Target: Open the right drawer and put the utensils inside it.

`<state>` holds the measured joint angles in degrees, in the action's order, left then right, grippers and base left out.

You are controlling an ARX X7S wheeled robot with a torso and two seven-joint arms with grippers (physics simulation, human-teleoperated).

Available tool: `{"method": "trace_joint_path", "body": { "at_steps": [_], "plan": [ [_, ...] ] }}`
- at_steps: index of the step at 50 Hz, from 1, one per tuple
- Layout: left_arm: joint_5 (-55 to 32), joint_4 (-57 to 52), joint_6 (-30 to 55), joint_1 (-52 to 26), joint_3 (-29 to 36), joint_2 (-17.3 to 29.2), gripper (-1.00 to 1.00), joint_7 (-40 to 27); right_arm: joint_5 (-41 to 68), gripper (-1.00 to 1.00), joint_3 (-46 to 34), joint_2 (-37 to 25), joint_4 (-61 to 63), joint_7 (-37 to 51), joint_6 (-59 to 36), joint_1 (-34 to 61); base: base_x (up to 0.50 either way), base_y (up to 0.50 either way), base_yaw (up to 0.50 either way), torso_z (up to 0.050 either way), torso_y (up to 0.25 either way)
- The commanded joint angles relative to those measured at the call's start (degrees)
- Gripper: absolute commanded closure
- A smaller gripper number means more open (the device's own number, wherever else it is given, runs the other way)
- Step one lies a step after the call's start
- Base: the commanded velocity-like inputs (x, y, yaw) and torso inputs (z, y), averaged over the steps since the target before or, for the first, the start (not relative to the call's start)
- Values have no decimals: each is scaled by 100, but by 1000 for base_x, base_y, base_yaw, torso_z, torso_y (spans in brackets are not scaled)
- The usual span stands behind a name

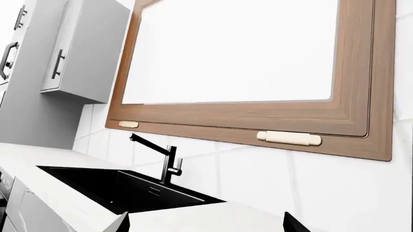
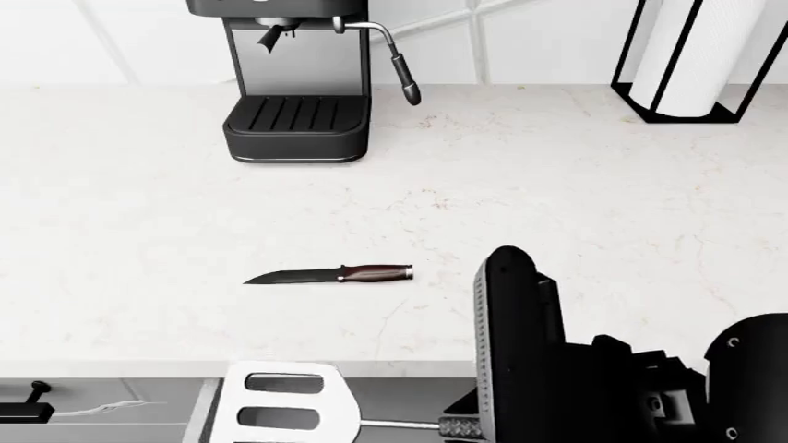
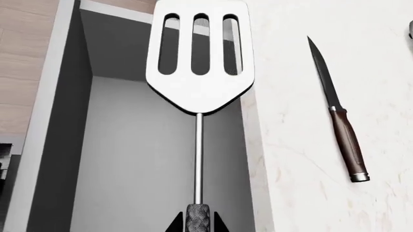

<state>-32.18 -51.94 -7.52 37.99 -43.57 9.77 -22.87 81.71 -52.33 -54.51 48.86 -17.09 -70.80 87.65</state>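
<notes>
The right gripper (image 3: 197, 223) has its jaws closed on the textured grip at the end of the spatula (image 3: 199, 58), whose slotted blade stretches away from it. In the right wrist view, at the centre and left of the frame, the blade hangs over the open drawer (image 3: 129, 159), with the pale grey floor below it. Held by the far end of the handle, the blade stays clear of the jaws and can be lowered flat; the tool also lies along the drawer's length, probably so that it fits between the walls.

In the head view the spatula shows at the bottom centre, just past the front edge of the tabletop (image 2: 591, 212), over the drawer opening, with the right arm rising dark at the lower right. It looks lifted, not yet laid down.

The knife (image 2: 330, 274) lies flat on the tabletop at centre-left, blade pointing left, wooden handle toward the right arm, near the front edge and well apart from the coffee machine (image 2: 295, 83) at the top. So one utensil is nearly in and the other waits.

The left wrist view shows a sink (image 1: 123, 188), a tap (image 1: 161, 159) and a framed panel (image 1: 252, 63). Two dark tips with a wide gap between them at its bottom edge suggest the left jaws are open and empty.
</notes>
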Motion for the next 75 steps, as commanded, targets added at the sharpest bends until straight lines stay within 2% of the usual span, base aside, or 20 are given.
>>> {"method": "trace_joint_path", "body": {
  "at_steps": [1, 34, 35, 48, 52, 66, 75],
  "plan": [
    [-2, -12, -2, 12, -12, -4, -100, 1, -74, 100, -49, 24, 72, -12, 19, -38, 0, 0, 0, 0, 0],
    [-10, -6, -7, 6, -22, -13, -100, 8, -87, 100, -228, 42, 66, 87, -41, -110, 0, 0, 0, 0, 0],
    [-9, -6, -8, 8, -22, -14, -100, 9, -84, -100, -233, 42, 64, 94, -51, -105, 0, 0, 0, 0, 0],
    [6, -27, 13, 1, -8, -3, -100, -6, 197, -100, -245, 23, 82, 243, -118, -13, 0, 0, 0, 0, 0],
    [-38, -27, -12, 21, -45, -12, -100, -1, 991, -100, -36, 193, 77, 625, -56, 514, 0, 0, 0, 0, 0],
    [-62, -19, -28, 26, -71, -24, -100, 19, 1598, -100, 57, 316, 7, 960, 40, 960, 0, 0, 0, 0, 0],
    [-36, -43, -9, 25, -61, -26, -100, 14, 1766, -100, -151, 347, -688, 1613, 155, 774, 0, 0, 0, 0, 0]
  ]
}}
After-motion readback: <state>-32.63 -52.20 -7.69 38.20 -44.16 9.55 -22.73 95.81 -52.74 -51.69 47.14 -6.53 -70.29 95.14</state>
